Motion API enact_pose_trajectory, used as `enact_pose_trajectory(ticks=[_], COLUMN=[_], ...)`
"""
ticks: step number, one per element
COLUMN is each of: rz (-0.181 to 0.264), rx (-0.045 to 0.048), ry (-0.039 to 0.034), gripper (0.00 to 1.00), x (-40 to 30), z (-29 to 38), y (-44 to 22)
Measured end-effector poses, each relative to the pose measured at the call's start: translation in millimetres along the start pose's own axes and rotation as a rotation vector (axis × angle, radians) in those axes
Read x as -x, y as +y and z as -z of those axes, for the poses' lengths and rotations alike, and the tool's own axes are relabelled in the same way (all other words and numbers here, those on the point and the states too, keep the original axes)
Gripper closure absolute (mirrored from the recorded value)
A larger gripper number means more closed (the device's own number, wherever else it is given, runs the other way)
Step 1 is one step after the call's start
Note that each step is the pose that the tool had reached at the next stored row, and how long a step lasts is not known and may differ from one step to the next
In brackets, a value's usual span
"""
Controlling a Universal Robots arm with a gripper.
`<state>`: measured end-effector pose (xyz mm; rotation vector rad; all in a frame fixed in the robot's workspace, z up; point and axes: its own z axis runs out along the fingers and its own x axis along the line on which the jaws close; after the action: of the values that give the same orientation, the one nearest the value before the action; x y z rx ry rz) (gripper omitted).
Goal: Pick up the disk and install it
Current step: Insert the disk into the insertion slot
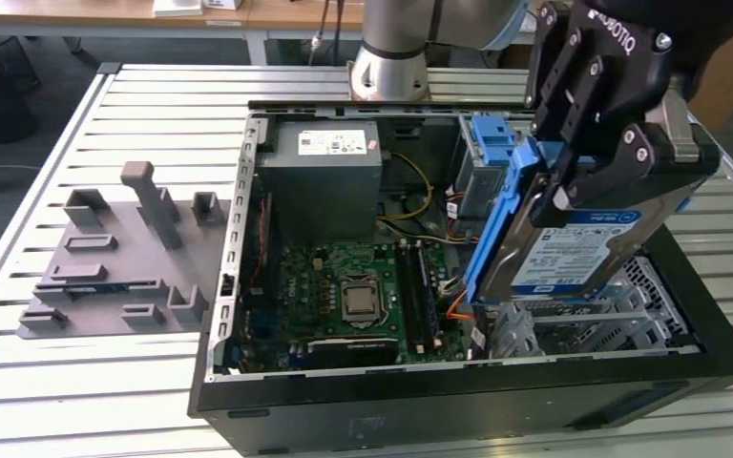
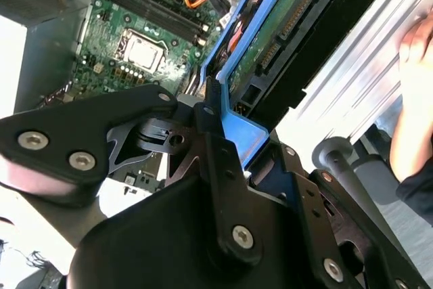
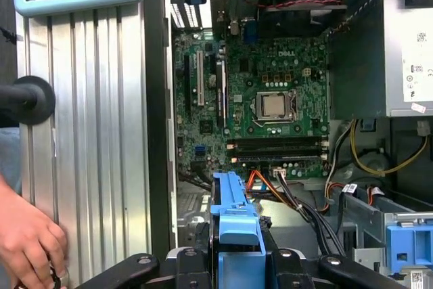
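The gripper is closed hard on the disk, fingers pinching across its thickness near the upper end, blue carrier frame and all. The drive hangs steeply tilted over the open case. Its long axis runs down and away from the gripper toward the drive cage, label face turned to the exterior view's right.

That is the relation that matters: the disk's low end sits right at the cage's top rails. I cannot tell whether it touches them or floats just above.

Room looks tight, by my read. Cables, orange and black, trail just beside the cage on the motherboard side. A second blue carrier stands close behind the tilted drive. The case's own wall hems in the exterior view's right.

Farther in, the motherboard lies flat on the case floor, well apart from the disk. The grey power supply sits beyond it at the far end.

Outside the case, a person's hand rests on the slatted table in the first wrist view. A grey fixture stands off to the exterior view's left.
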<state>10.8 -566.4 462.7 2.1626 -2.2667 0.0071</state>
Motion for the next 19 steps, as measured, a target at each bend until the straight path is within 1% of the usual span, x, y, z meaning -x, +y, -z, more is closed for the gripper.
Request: enact_pose_trajectory(ticks=[5, 11, 19], rz=[0.000, 0.000, 0.000], rx=[0.0000, 0.0000, 0.0000], ry=[0.0000, 0.0001, 0.0000], gripper=[0.64, 0.64, 0.64], x=[0.6, 1.2, 1.3], z=[-2.6, -5.3, -5.8], y=[-12.9, -24.3, -26.4])
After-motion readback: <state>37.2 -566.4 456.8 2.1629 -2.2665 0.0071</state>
